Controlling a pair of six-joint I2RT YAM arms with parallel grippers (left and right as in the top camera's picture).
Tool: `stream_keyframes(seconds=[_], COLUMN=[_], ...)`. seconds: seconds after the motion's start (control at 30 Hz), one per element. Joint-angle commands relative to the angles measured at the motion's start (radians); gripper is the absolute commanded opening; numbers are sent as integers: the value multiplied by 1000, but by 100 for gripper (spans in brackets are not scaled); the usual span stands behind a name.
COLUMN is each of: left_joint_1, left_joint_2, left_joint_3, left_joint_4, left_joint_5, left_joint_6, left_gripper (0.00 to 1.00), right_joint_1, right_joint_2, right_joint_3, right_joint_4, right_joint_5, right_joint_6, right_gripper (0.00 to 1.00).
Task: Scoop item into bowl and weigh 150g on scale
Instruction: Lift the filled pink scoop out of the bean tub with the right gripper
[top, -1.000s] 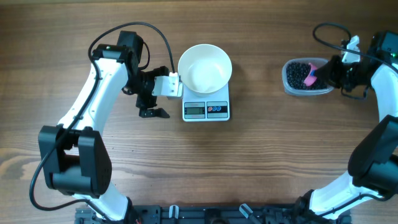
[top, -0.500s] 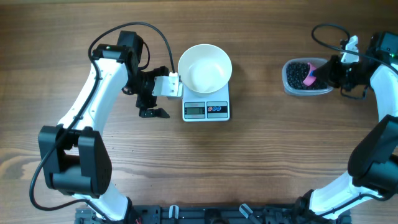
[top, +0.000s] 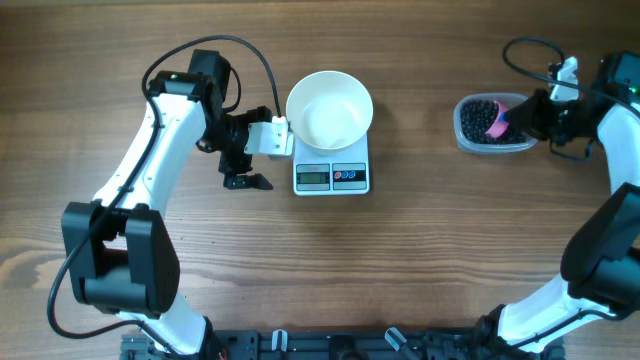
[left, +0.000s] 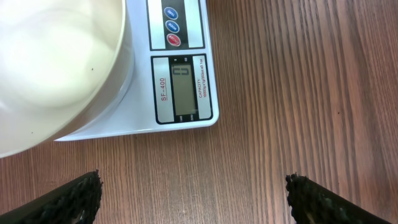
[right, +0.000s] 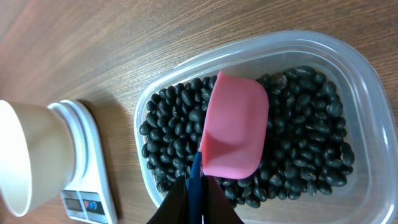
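The white bowl (top: 329, 108) sits empty on the white scale (top: 332, 176), whose display (left: 182, 87) reads zero. My left gripper (top: 266, 156) hovers just left of the scale, open with nothing between its fingers (left: 74, 196). Far right, black beans (top: 476, 118) fill a clear plastic tub (top: 490, 146). My right gripper (top: 515, 118) is shut on the blue handle of a pink scoop (right: 233, 127). The scoop lies on its side on the beans (right: 298, 124) inside the tub (right: 367, 81). The bowl (right: 25, 155) and scale (right: 87, 180) also show at the left of the right wrist view.
Bare wooden table lies between the scale and the tub (top: 415, 130) and in front of both. The left arm's black cable (top: 255, 55) loops to the left of the bowl. The tub's rim stands between the scoop and the scale.
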Motion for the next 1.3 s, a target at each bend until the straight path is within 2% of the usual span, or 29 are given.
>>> stream_keyframes(seconds=[0.0,0.13,0.67,1.27], left_joint_1=[-3,-3,-3,-3], left_joint_2=[0,0,0,0], left_joint_3=[-7,-7,-7,-7], left_joint_4=[0,0,0,0], left_joint_5=[1,1,1,1], left_joint_6=[-2,-2,-2,-2], left_gripper=[100,100,100,100], right_joint_1=[-47,-111,-264,-277], right_joint_2=[24,24,24,24], right_joint_3=[4,4,3,4], right_joint_4=[-3,-9,-72,-95], right_joint_5=[-156,-282,-263,-476], right_joint_6=[-21,-78,-97,-93], right_gripper=[4,4,4,4])
